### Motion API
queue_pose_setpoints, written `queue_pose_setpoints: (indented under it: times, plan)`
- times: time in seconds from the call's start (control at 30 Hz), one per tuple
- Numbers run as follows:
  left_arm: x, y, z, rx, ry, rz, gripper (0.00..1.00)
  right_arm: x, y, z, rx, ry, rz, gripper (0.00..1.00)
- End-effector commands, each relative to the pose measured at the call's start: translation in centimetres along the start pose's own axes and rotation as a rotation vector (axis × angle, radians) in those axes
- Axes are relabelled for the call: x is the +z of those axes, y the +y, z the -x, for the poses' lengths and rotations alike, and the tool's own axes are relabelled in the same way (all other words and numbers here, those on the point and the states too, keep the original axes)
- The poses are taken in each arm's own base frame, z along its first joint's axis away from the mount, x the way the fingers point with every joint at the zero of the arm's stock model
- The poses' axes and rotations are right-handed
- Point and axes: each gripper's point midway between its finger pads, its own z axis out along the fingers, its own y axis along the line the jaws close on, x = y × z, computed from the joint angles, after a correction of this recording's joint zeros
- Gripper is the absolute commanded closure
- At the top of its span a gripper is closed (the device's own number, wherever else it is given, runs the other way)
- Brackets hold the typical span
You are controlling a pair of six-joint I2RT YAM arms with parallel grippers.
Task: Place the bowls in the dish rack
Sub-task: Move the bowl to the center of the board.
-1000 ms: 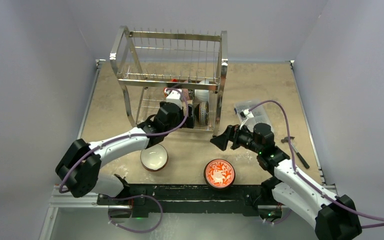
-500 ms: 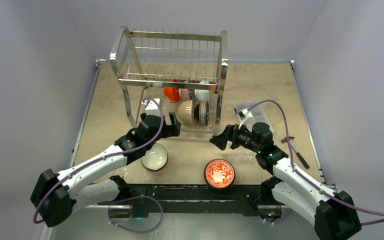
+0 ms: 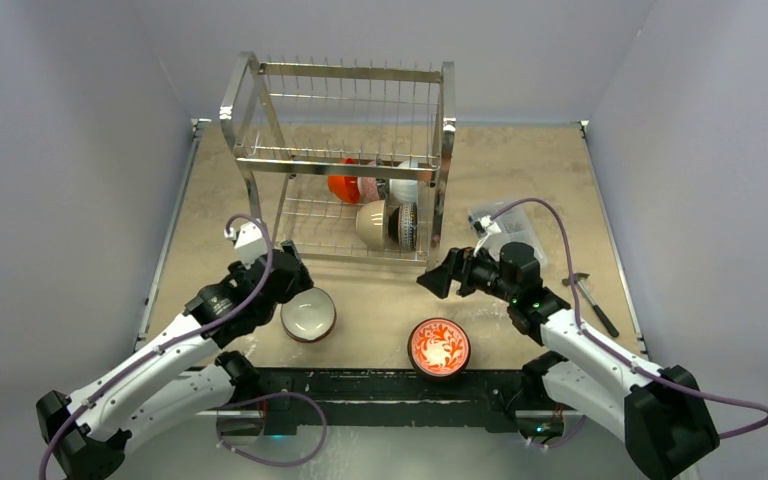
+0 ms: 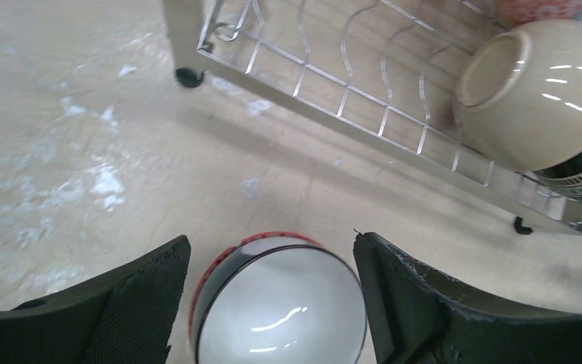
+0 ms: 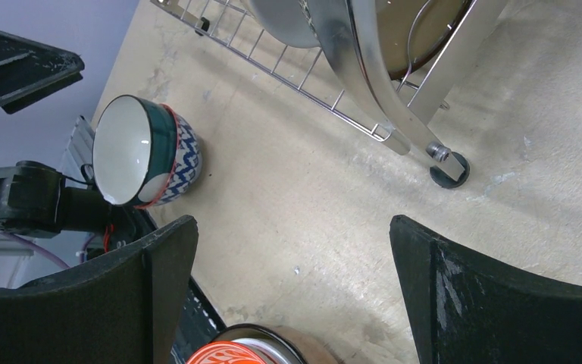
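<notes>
The dish rack [image 3: 340, 165] stands at the back. On its lower shelf are an orange-red bowl [image 3: 343, 186], a tan bowl [image 3: 371, 224] and a grey-black patterned bowl [image 3: 406, 226], all on edge. A blue patterned bowl [image 3: 308, 314] with a white inside sits on the table. My left gripper [image 3: 298, 288] is open and hangs at its far-left rim. In the left wrist view that bowl [image 4: 280, 307] lies between the fingers [image 4: 144, 292], with a gap on the left. My right gripper [image 3: 438, 280] is open and empty, behind the red-and-white floral bowl [image 3: 438, 347].
A clear plastic box [image 3: 505, 228] lies right of the rack, with a dark hand tool [image 3: 590, 298] near the right table edge. Grey walls close in both sides. The rack's front right foot [image 5: 449, 168] stands just ahead of my right gripper [image 5: 294, 227].
My left arm has drawn back from the rack's lower shelf, leaving the tan bowl there, and moved over the blue patterned bowl with its jaws slightly narrowed. The right arm barely moved.
</notes>
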Motion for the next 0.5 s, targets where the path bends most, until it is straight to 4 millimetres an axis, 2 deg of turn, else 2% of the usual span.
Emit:
queue_pose_setpoints:
  times: [0.0,0.07,0.17,0.27,0.37,0.47]
  plan:
    - [-1.4,3.1,-0.6,-0.092,0.052,0.175,0.25,0.2,1.5,1.8,-0.051,-0.044,0.057,0.01]
    - [-1.6,4.5,-1.5,-0.096,0.087,0.261,0.29,0.2,1.5,1.9,-0.051,-0.045,0.058,0.01]
    - [-1.3,5.2,-2.9,-0.081,0.135,0.321,0.34,0.3,1.5,1.9,-0.051,-0.044,0.057,0.01]
    - [-0.7,5.1,-3.8,-0.03,0.174,0.341,0.58,0.3,1.6,2.0,-0.052,-0.046,0.059,0.01]
    - [-0.3,5.1,-4.0,0.006,0.186,0.365,0.66,0.2,1.7,2.0,-0.049,-0.049,0.06,0.02]
    - [0.2,4.8,-5.0,0.016,0.212,0.349,0.68,-0.1,1.8,2.0,-0.048,-0.051,0.06,0.02]
